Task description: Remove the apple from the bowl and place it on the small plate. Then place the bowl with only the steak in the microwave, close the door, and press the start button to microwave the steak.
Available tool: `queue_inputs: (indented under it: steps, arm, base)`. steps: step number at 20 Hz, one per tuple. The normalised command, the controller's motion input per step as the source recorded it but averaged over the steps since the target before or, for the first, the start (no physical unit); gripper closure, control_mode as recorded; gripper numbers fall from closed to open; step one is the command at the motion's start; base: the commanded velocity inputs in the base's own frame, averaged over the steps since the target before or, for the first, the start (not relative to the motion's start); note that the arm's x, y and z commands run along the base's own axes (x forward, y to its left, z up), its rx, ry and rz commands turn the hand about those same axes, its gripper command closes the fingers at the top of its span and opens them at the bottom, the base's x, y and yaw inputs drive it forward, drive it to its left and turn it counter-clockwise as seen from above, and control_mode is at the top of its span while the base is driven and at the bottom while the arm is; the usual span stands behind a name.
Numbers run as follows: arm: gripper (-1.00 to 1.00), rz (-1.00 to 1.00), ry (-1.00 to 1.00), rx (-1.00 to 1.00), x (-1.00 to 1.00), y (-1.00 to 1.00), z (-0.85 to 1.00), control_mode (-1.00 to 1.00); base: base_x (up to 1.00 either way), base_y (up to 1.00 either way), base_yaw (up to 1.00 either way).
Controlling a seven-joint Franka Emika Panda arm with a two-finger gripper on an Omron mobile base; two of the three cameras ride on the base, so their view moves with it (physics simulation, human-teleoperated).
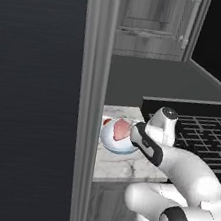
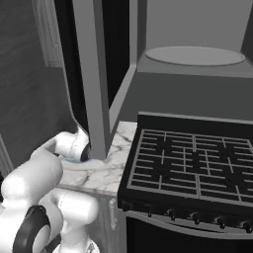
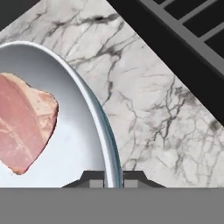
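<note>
Gripper [image 3: 113, 179] pinched shut on the rim of the bowl [image 3: 83, 100], on the marble counter [image 3: 148, 109].

In the hand view the two finger tips stand close together at the bottom, one on each side of the bowl's thin rim, so the jaws are nearly closed with only the rim between them. The steak [image 3: 22, 127] lies inside the bowl, well to the side of the gripped edge. In the left base view the bowl [image 1: 109, 137] sits on the counter just beside the open door [image 1: 39, 96], with the steak [image 1: 121, 129] in it and the apple [image 1: 107, 121] at its far edge behind it; whether the apple rests on the plate cannot be told. The stove [image 2: 192, 163] stands beside the counter, and above it the microwave [image 2: 192, 81] is open with its turntable [image 2: 195, 55] bare.
</note>
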Motion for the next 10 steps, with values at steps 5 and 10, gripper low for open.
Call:
queue_inputs:
  steps: [5, 10]
  arm:
    - [1.00, -0.06, -0.15, 0.00, -0.29, 0.30, 0.57, -1.00]
    - [1.00, -0.13, -0.14, 0.02, -0.38, 0.00, 0.89, -1.00]
  base:
    - [0.00, 0.00, 0.00]
    - [0.00, 0.00, 0.00]
